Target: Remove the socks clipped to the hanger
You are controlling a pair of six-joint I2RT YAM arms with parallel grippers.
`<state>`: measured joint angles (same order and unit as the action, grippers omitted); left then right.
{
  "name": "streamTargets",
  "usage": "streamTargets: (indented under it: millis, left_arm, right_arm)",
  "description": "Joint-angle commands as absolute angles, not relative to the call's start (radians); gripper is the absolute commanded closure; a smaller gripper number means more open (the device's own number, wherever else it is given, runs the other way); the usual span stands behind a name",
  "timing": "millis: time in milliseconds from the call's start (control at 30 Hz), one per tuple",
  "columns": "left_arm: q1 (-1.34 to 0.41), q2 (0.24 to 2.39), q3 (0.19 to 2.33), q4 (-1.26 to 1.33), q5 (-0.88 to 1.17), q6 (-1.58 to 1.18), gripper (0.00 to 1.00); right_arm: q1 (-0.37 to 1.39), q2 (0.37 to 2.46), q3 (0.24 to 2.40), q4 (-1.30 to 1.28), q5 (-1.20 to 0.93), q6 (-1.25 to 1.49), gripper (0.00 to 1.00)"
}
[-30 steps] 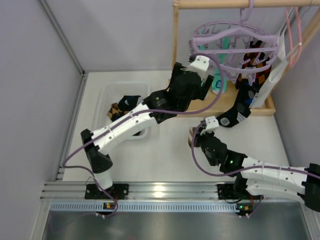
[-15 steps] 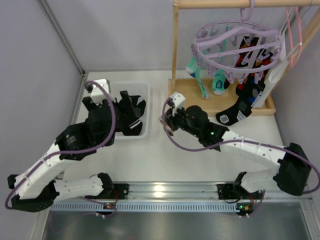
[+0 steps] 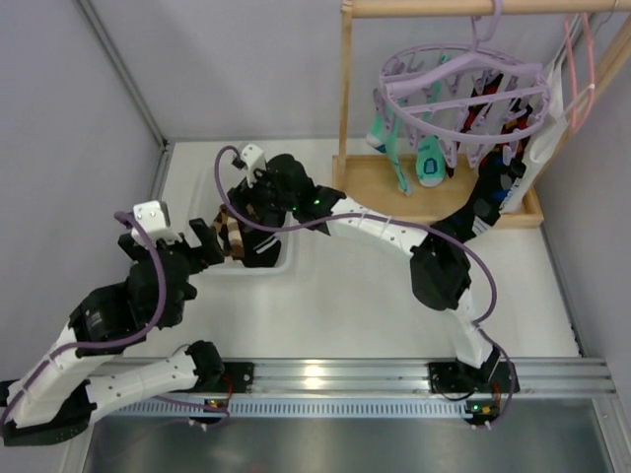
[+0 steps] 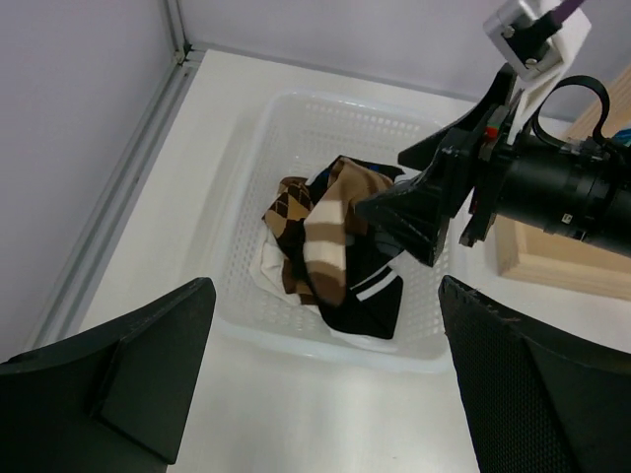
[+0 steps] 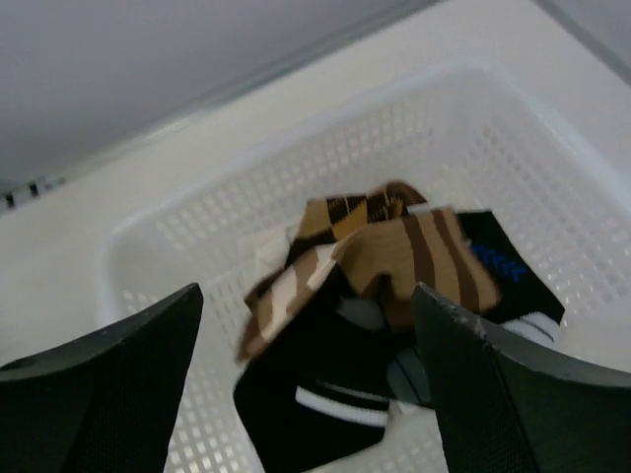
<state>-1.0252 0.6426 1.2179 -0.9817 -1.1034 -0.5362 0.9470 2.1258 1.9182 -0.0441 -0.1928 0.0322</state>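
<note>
The lavender hanger hangs by its hook from the top bar of the wooden rack at the far right of the counter; several socks are clipped to its pegs, among them two teal socks on the near left side and a black sock with coloured patches dangling low toward the rack's base; a pink wire hanger and a white cloth hang just to the right of the ring.

Well apart from the rack, on the left of the counter, sits a white mesh basket; inside it lies a loose heap, with a brown-tan striped sock on top, an argyle sock beside it on the left, and a black sock with a white band at the front.

The right arm stretches across the counter and holds the right jaws above the basket; they stand wide apart and grip nothing, the striped sock lying in the heap below them.

The left arm is folded near the left edge; the left jaws hover just on the near side of the basket, spread fully and empty, pointing toward the heap.
</note>
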Motion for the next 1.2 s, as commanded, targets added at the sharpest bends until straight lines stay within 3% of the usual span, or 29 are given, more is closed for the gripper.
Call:
streamTargets:
  millis: [0,133,233,333,400,467,533,633,700,867,1033,1167]
  left_arm:
    - [-1.023,0.626,1.129,-0.991,-1.146,-0.561,0.01]
    - [-1.023,0.618,1.100,-0.982,-1.137,-0.620,0.01]
    - [-1.022,0.640,1.098,-0.957,-1.123,-0.612,0.02]
    - [-1.003,0.678,1.094,-0.883,-1.033,-0.548,0.01]
    - [-0.941,0.686,1.071,-0.803,-0.903,-0.444,0.01]
    - [-0.853,0.692,1.036,-0.697,-0.613,-0.378,0.01]
    - [-0.660,0.690,1.005,-0.637,-0.310,-0.354,0.01]
    - [-0.407,0.710,0.966,-0.583,-0.116,-0.342,0.01]
    - [-0.293,0.741,0.957,-0.580,-0.054,-0.342,0.01]
    - [-0.276,0.755,0.934,-0.581,-0.014,-0.334,0.01]
    - [-0.278,0.744,0.913,-0.581,-0.005,-0.331,0.01]
    - [-0.276,0.755,0.914,-0.581,0.063,-0.331,0.02]
  right_arm:
    - [0.937,2.102,1.952,-0.138,-0.152,0.043,0.14]
    - [0.901,1.900,1.742,-0.049,-0.092,0.089,0.11]
    - [0.862,1.594,1.455,0.047,-0.072,0.135,0.10]
    - [0.842,1.421,1.219,0.025,-0.032,0.132,0.10]
    - [0.836,1.257,1.073,-0.049,0.033,0.121,0.10]
    - [0.810,1.099,0.946,-0.107,0.108,0.126,0.10]
    - [0.757,0.996,0.875,-0.210,0.159,0.146,0.10]
    - [0.666,0.740,0.776,-0.331,0.225,0.176,0.10]
    - [0.625,0.668,0.749,-0.389,0.293,0.184,0.09]
    - [0.441,0.611,0.747,-0.499,0.585,0.261,0.04]
    - [0.327,0.496,0.614,-0.270,0.516,0.203,0.01]
    - [0.266,0.538,0.609,-0.174,0.448,0.091,0.01]
